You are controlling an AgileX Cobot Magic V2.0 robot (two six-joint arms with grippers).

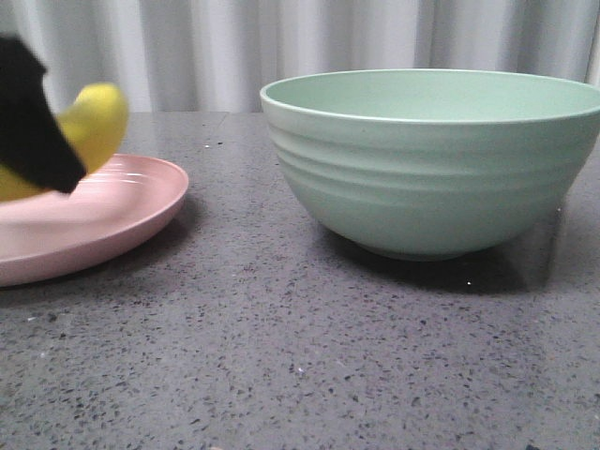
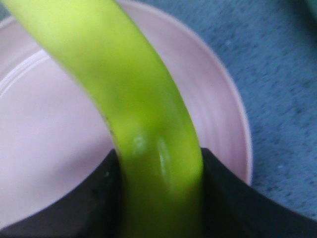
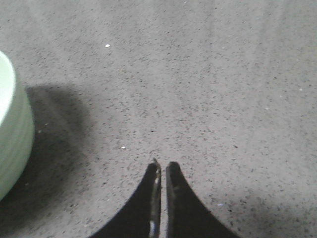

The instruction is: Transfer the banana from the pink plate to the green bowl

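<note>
The yellow banana [image 1: 94, 127] is held in my left gripper [image 1: 37, 122] just above the pink plate [image 1: 112, 211] at the left of the front view. In the left wrist view the banana [image 2: 129, 99] runs between both black fingers [image 2: 84, 198], which are shut on it, with the pink plate [image 2: 44, 148] below. The large green bowl [image 1: 431, 159] stands to the right, apart from the plate, and looks empty. My right gripper [image 3: 162, 166] is shut and empty over bare table, with the bowl's side [image 3: 12, 134] beside it.
The dark speckled grey table [image 1: 281, 356] lies under everything. A pale curtain [image 1: 234, 47] hangs behind the table. The bowl casts a shadow on the table beside the right gripper.
</note>
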